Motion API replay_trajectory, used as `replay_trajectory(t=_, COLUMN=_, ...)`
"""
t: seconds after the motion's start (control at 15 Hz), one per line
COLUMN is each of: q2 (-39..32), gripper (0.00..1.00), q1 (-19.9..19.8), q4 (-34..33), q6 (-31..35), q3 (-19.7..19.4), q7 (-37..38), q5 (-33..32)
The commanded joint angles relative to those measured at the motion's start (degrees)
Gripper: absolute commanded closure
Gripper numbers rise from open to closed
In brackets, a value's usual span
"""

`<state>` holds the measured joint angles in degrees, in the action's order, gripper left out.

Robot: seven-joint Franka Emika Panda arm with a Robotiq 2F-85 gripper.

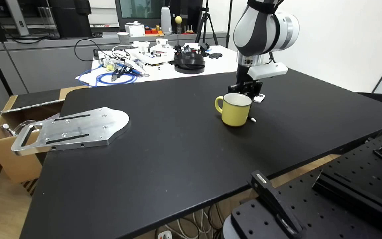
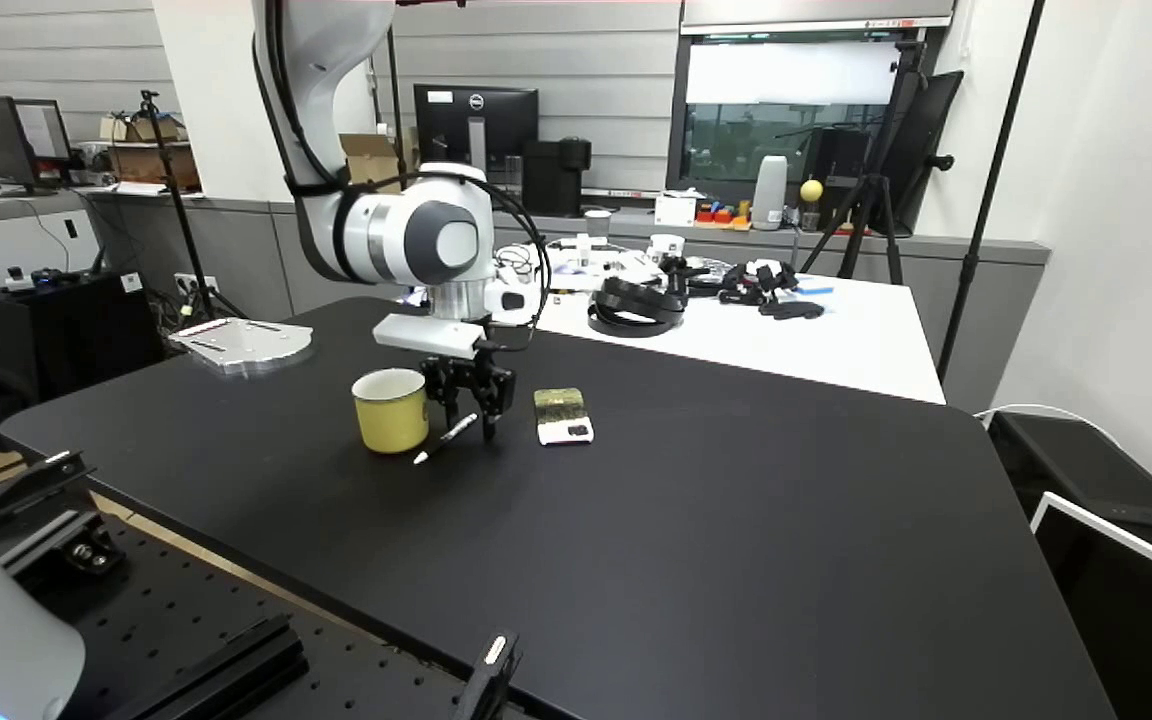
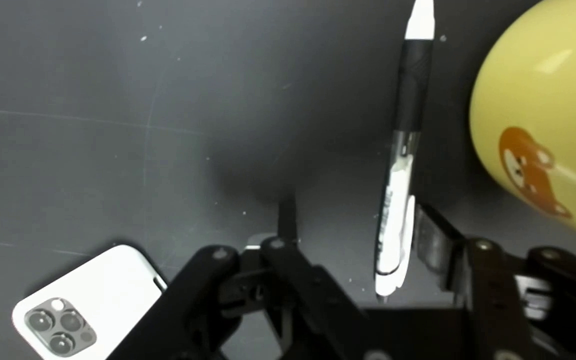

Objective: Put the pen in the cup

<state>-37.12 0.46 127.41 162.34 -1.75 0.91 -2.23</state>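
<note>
A slim pen (image 3: 410, 90) with a white tip, black grip and white clip end lies on the black table; it also shows in an exterior view (image 2: 446, 438), and its tip shows beside the mug (image 1: 253, 119). The pale-yellow mug, the cup (image 1: 235, 111), stands upright close to the pen; it also shows in an exterior view (image 2: 391, 415) and partly in the wrist view (image 3: 553, 75). My gripper (image 3: 355, 225) is open and low at the table, its fingers on either side of the pen's clip end. The right finger is between pen and mug, very close to the pen.
A phone with a white camera end (image 2: 563, 417) lies beside the gripper, also in the wrist view (image 3: 98, 300). A silver metal plate (image 1: 75, 129) lies at the table's far edge. A white table (image 2: 866, 340) with clutter and a dark round object (image 2: 634, 308) stands behind.
</note>
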Motion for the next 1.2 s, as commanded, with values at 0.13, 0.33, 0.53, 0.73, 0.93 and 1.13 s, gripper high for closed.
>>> replay_trajectory(t=0.13, q2=-1.18, gripper=0.82, q1=-0.26, q4=-1.86, q6=-0.12, q3=0.06, q7=0.31, q5=0.75)
replay_trajectory(t=0.33, q2=-1.37, gripper=0.99, q1=-0.04, q4=-2.23, q6=-0.21, q3=-0.62, q7=0.79, q5=0.67)
replay_trajectory(t=0.53, q2=-1.39, gripper=0.97, q1=-0.16, q4=-2.49, q6=-0.73, q3=-0.88, q7=1.0, q5=0.83)
replay_trajectory(t=0.73, q2=-1.0, gripper=0.97, q1=-0.79, q4=-3.21, q6=-3.12, q3=-0.56, q7=1.06, q5=1.69)
replay_trajectory(t=0.93, q2=-0.03, gripper=0.97, q1=-1.61, q4=-4.48, q6=-7.27, q3=-0.43, q7=1.03, q5=3.05)
replay_trajectory(t=1.13, q2=0.95, gripper=0.97, q1=-1.61, q4=-6.4, q6=-12.78, q3=-1.3, q7=1.75, q5=3.23)
